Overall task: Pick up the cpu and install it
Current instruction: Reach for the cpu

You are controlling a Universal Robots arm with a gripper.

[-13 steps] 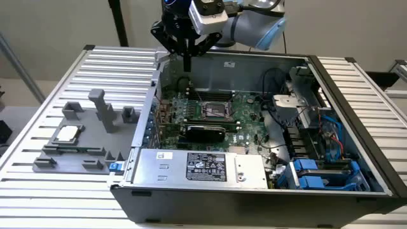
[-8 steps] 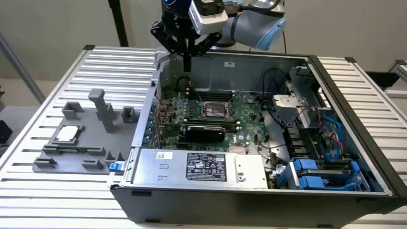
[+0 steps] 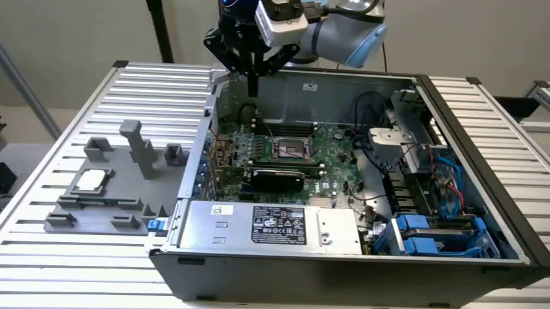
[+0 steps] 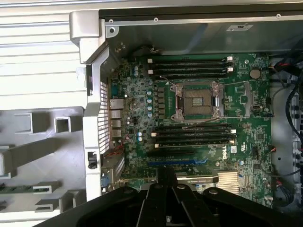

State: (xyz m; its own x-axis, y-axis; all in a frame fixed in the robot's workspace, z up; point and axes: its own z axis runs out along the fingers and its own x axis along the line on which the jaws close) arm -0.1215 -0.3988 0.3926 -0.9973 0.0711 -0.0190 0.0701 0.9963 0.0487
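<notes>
Gripper hangs above the far wall of the open computer case, toward the desk's far edge. Its jaws are pressed together, apparently on nothing. The cpu lies flat on the grey fixture, near the desk edge at the exterior view's left, well apart from the gripper. The socket frame sits mid-motherboard, between memory slots.

A plain pale wall is recorded behind the gripper, a slatted light-grey metal table is noted below it, and a black upright pole is seen behind it, the scene being evenly lit.
</notes>
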